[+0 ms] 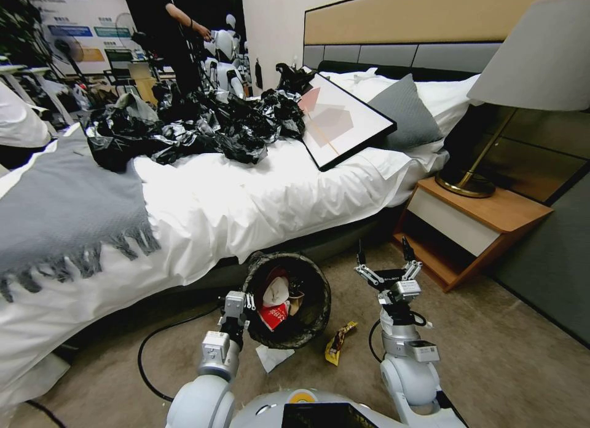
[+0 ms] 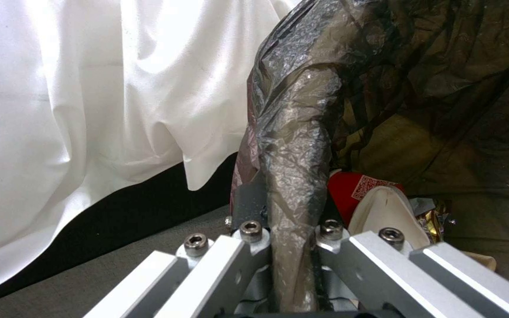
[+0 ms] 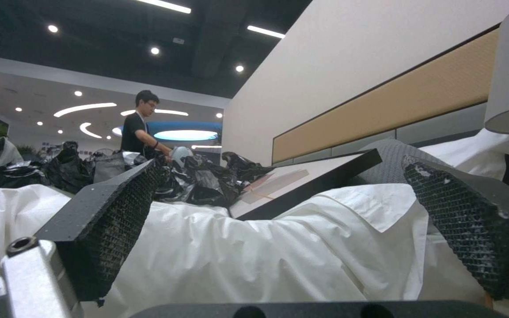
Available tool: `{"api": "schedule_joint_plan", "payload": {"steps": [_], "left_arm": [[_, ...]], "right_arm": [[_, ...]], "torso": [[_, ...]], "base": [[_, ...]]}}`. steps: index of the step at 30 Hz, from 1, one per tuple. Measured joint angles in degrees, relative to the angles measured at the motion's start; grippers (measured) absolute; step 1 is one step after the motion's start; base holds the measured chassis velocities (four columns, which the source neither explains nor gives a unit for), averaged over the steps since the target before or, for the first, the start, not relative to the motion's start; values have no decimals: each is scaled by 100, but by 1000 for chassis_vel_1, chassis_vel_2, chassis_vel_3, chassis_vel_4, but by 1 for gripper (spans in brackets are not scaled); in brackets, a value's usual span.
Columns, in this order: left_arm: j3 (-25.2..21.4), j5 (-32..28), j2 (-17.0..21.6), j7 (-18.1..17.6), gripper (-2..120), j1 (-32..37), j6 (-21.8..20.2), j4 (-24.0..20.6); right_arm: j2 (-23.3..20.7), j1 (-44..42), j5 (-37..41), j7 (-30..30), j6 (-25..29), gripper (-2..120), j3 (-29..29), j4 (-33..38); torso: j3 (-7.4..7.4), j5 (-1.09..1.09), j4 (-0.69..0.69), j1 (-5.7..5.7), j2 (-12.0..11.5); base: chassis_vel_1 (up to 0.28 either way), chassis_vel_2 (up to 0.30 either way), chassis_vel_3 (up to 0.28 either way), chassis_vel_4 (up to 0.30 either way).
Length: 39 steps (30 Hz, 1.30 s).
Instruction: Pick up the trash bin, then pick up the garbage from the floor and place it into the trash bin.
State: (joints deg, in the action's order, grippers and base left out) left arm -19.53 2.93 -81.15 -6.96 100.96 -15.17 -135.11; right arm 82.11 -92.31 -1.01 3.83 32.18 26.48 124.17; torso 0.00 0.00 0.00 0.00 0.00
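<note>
Gripping the bin (image 1: 307, 320) by its near-left rim, the left gripper (image 1: 241, 305) has its fingers clenched on the bagged edge; in the left wrist view one finger (image 2: 248, 205) sits outside the crinkled bag (image 2: 298, 145) and the fold runs down between the metal links. The bin stands on the carpet (image 1: 504, 354) just beside the bed (image 1: 258, 200), tilted toward the robot, its dark liner folded over the rim. Inside lie a red-and-white wrapper (image 1: 273, 315), a white piece (image 1: 276, 291) above it and a small brown scrap (image 1: 295, 300) beside them; the left wrist view shows the red wrapper (image 2: 358, 190) with a printed code, the white piece (image 2: 387, 214) and something gold and shiny (image 2: 434, 221) next to it.

On the carpet just in front of the bin lie a white paper (image 1: 272, 356) and a yellow packet (image 1: 338, 342), both outside it.

The right gripper (image 1: 386, 267) hovers to the right of the bin, above the floor, pointing toward the bed, released and holding nothing; its two black pads (image 3: 116, 221) stand wide apart in the right wrist view.

Beyond, the bed carries a grey throw (image 1: 67, 213), a heap of black bags (image 1: 190, 130), a framed picture (image 1: 344, 120) and a grey pillow (image 1: 405, 111). A nightstand (image 1: 479, 225) with a lamp (image 1: 528, 77) stands to the right.
</note>
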Motion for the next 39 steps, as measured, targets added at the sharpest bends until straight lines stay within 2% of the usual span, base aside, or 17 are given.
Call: {"api": "schedule_joint_plan", "payload": {"steps": [9,17,19,20,23,24,25,26,27,28,31,39], "left_arm": [[-11,0,2,1,0,5,0,-25],[-97,-25,8,-7,0,0,0,-91],[-136,-56,17,-13,0,-11,0,-130],[-136,-56,17,-13,0,-11,0,-130],[-144,-67,22,-16,0,-22,1,-147],[-144,-67,22,-16,0,-22,1,-147],[-144,-69,23,-16,0,-24,0,-151],[-144,-71,24,-17,0,-26,0,-154],[-145,-82,29,-17,0,-43,0,-165],[-145,-82,29,-17,0,-43,0,-165],[-176,-142,52,-18,0,-110,-12,-210],[-183,-169,61,-19,0,-137,-27,-225]], "right_arm": [[-23,91,15,13,-44,100,-5,-56],[-173,336,134,419,-620,100,-197,-217],[-290,403,307,708,-1212,100,-368,-221],[-290,403,307,708,-1212,100,-368,-221],[-452,477,712,1330,-2413,100,-610,-131],[-452,477,712,1330,-2413,100,-610,-131],[-502,483,875,1521,-2835,100,-668,-102],[-524,485,940,1605,-2992,100,-696,-94],[-615,498,1189,1887,-3512,100,-816,-89],[-615,498,1189,1887,-3512,100,-816,-89],[-846,583,1930,2410,-4354,100,-1141,-228],[-1208,795,3023,2791,-5208,100,-1756,-805]], "torso": [[0,0,-1,0,0],[0,0,-1,0,0],[0,0,-1,0,0],[0,0,-1,0,0],[0,0,0,0,0],[0,0,0,0,0],[0,0,0,0,0],[0,0,-1,0,0],[-1,0,-1,0,0],[-1,0,-1,0,0],[-1,1,-1,0,0],[0,1,0,0,0]], "base": [[0,0,0,0],[0,0,0,0],[0,0,0,0],[0,0,0,0],[0,0,0,0],[0,0,0,0],[0,0,0,0],[0,0,0,0],[0,0,0,0],[0,0,0,0],[0,0,0,0],[0,0,0,0]]}}
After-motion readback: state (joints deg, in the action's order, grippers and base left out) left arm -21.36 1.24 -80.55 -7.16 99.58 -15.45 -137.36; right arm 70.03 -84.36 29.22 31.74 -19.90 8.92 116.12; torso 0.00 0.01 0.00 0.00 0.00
